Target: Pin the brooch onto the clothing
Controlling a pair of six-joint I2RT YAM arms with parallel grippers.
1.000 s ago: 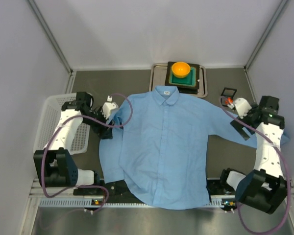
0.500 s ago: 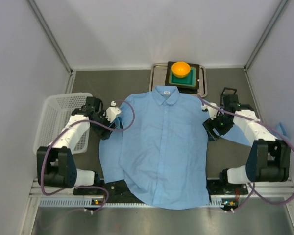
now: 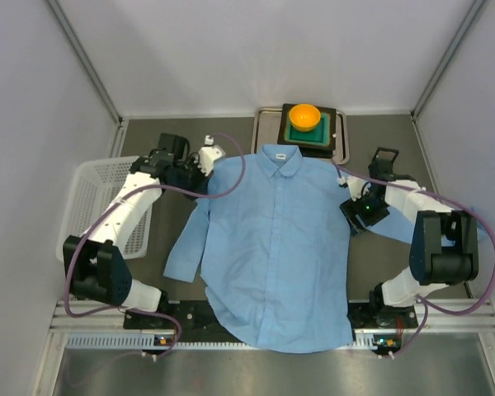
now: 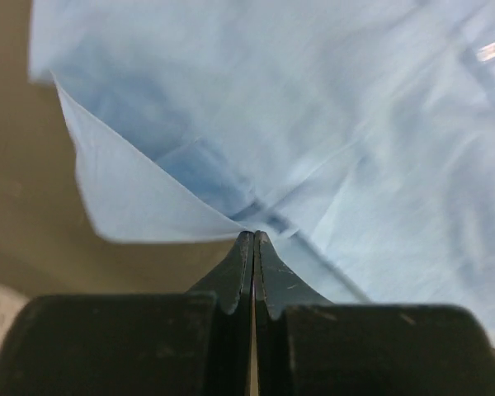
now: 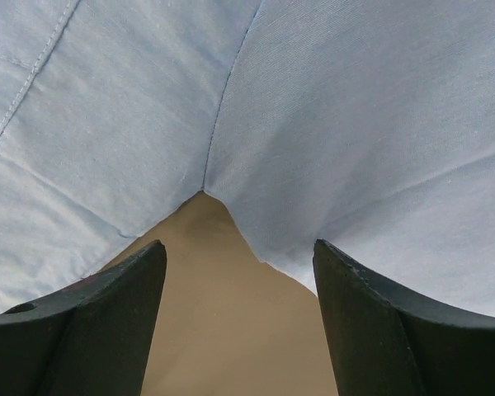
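Observation:
The clothing (image 3: pixel 272 247), a light blue button-up shirt, lies flat on the table with its collar at the far side. My left gripper (image 3: pixel 208 157) is at the shirt's left shoulder, beside the collar. In the left wrist view its fingers (image 4: pixel 254 235) are pressed together, and a fold of the blue cloth (image 4: pixel 231 148) runs into their tips. My right gripper (image 3: pixel 352 210) is at the shirt's right armpit. Its jaws (image 5: pixel 238 244) stand open over bare brown table, with the armpit seam (image 5: pixel 206 177) just ahead of them. The brooch does not show in any view.
A white basket (image 3: pixel 91 198) stands at the left edge. At the far middle a tray (image 3: pixel 260 136) holds a green board and an orange bowl (image 3: pixel 304 116). A small black frame (image 3: pixel 385 155) sits behind the right arm. Purple cables loop over both arms.
My left gripper moved up and right to the shoulder and shut on the cloth, dragging the left sleeve inward. My right gripper swung in from the right edge to the armpit.

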